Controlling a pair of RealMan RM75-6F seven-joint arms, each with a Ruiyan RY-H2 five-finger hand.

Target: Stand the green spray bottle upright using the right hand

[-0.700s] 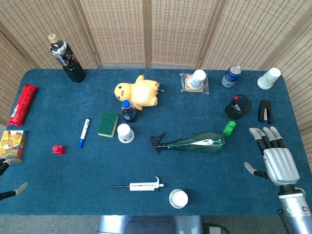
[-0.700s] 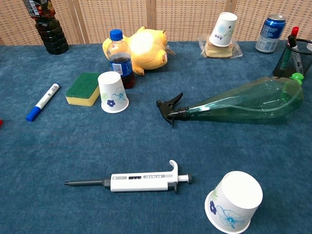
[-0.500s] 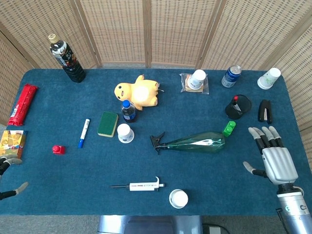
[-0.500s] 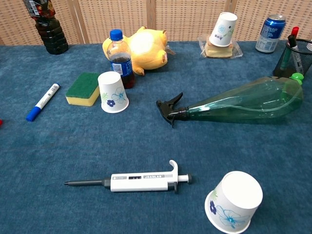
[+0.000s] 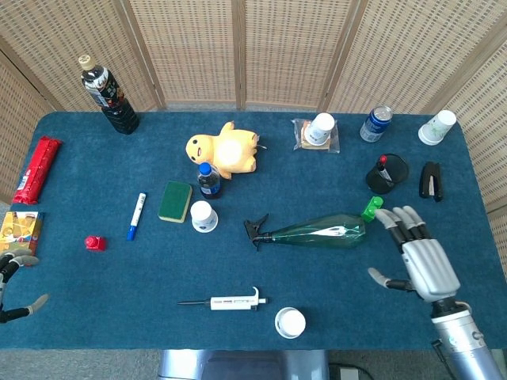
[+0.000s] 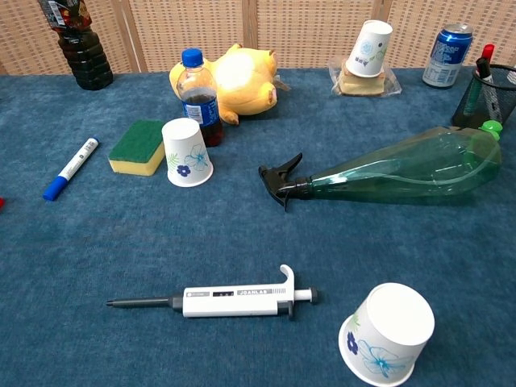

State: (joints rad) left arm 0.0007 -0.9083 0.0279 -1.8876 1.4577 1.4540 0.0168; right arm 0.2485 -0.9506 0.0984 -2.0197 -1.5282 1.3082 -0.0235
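The right hand [image 5: 420, 257] has its fingers [image 5: 400, 224] spread apart, holding nothing, fingertips just beside the wide end of the green spray bottle [image 5: 317, 232]. That bottle lies on its side toward the desk's [image 5: 119, 277] right edge, black trigger pointing left. The left hand [image 5: 12, 277] shows at the left edge, fingers apart and empty.

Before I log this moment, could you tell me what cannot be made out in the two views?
- Right hand: absent from the chest view; the head view cannot settle whether its fingers touch the spray bottle.
- Left hand: cut off by the left edge of the head view, so its pose is unclear.
- Mesh cup: cropped by the right edge of the chest view.
- Dark bottle: top cropped in the chest view.
- Pipette markings: too small to read.
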